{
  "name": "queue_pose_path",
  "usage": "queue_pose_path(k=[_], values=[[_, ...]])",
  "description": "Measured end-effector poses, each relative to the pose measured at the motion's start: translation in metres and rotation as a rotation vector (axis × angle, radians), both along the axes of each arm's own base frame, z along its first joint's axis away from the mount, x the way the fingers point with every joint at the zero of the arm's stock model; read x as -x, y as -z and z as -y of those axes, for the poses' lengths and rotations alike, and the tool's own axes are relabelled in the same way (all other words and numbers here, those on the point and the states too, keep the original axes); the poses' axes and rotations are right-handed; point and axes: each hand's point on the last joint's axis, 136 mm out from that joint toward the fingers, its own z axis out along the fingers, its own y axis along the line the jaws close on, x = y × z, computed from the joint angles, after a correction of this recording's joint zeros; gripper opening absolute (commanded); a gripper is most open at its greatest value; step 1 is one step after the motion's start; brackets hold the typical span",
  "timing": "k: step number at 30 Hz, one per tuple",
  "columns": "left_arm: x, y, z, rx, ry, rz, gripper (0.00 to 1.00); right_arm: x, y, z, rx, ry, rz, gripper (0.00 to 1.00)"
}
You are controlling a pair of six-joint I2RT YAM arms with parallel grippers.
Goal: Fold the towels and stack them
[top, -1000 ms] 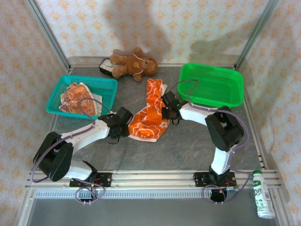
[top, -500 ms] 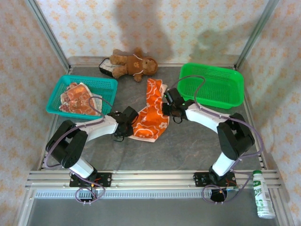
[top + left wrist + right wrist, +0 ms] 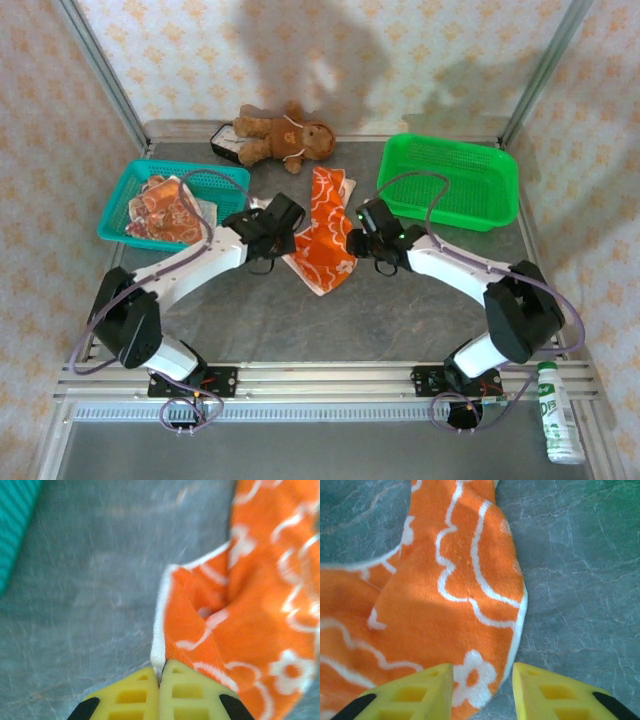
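Observation:
The orange towel with white flowers (image 3: 326,222) lies crumpled and narrow on the grey table, between both grippers. My left gripper (image 3: 284,222) sits at its left side. In the left wrist view that gripper (image 3: 161,668) is shut on the white hem of the towel (image 3: 260,605), whose corner rises a little off the table. My right gripper (image 3: 357,233) is at the towel's right side. In the right wrist view it (image 3: 482,672) is open, its yellow fingers straddling the towel's (image 3: 445,605) flowered corner. Two more patterned towels (image 3: 165,210) lie in the teal basket (image 3: 190,170).
A green basket (image 3: 450,180) stands at the back right. A brown teddy bear (image 3: 280,135) lies against the back wall. A white and green bottle (image 3: 560,410) lies outside the rail at the front right. Patterned walls close in the sides.
My left gripper closed on the towel's left edge and lifted it toward the back and right. My right gripper opened and let the towel's right edge go.

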Motion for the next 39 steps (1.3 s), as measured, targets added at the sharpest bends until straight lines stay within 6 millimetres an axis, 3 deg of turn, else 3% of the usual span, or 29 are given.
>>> queue_pose_path(k=[2, 5, 9, 14, 17, 20, 22, 24, 26, 27, 32, 34, 36, 39], values=[[-0.01, -0.031, 0.0, 0.006, -0.008, 0.073, 0.0, 0.008, 0.005, -0.001, -0.004, 0.0, -0.018, 0.49], [-0.017, -0.054, -0.001, 0.005, -0.009, 0.126, 0.0, 0.017, 0.012, -0.006, -0.015, -0.005, -0.042, 0.5], [-0.014, -0.045, -0.002, -0.013, -0.001, 0.099, 0.0, 0.018, 0.021, -0.022, -0.057, -0.006, -0.064, 0.5], [-0.002, -0.02, -0.009, -0.047, 0.004, 0.038, 0.0, 0.019, 0.058, -0.037, -0.062, 0.014, -0.147, 0.48], [0.0, -0.015, -0.01, -0.054, 0.006, 0.024, 0.0, 0.018, 0.074, -0.044, -0.046, 0.021, -0.182, 0.46], [0.001, -0.015, -0.01, -0.053, 0.007, 0.023, 0.0, 0.013, 0.072, -0.05, -0.062, 0.033, -0.183, 0.37], [0.002, -0.013, -0.01, -0.052, 0.008, 0.018, 0.0, 0.008, 0.074, -0.06, -0.077, 0.023, -0.181, 0.22], [0.003, -0.011, -0.009, -0.05, 0.011, 0.011, 0.0, 0.008, 0.077, -0.057, -0.06, 0.04, -0.186, 0.15], [0.004, -0.01, -0.009, -0.046, 0.014, 0.005, 0.0, 0.007, 0.079, -0.054, -0.055, 0.053, -0.192, 0.0], [0.004, -0.009, -0.008, -0.044, 0.015, 0.003, 0.0, 0.008, 0.079, -0.053, -0.049, 0.056, -0.193, 0.0], [0.006, -0.012, -0.007, -0.028, 0.02, 0.004, 0.0, 0.006, 0.074, -0.054, -0.04, 0.052, -0.173, 0.0], [0.007, -0.017, -0.004, -0.014, 0.028, 0.014, 0.0, 0.007, 0.062, -0.049, -0.021, 0.047, -0.145, 0.0], [0.01, -0.024, 0.0, 0.003, 0.039, 0.03, 0.0, 0.006, 0.039, -0.041, -0.005, 0.043, -0.092, 0.0], [0.014, -0.04, 0.009, 0.038, 0.056, 0.068, 0.0, 0.003, -0.017, -0.025, 0.012, 0.043, 0.025, 0.0]])
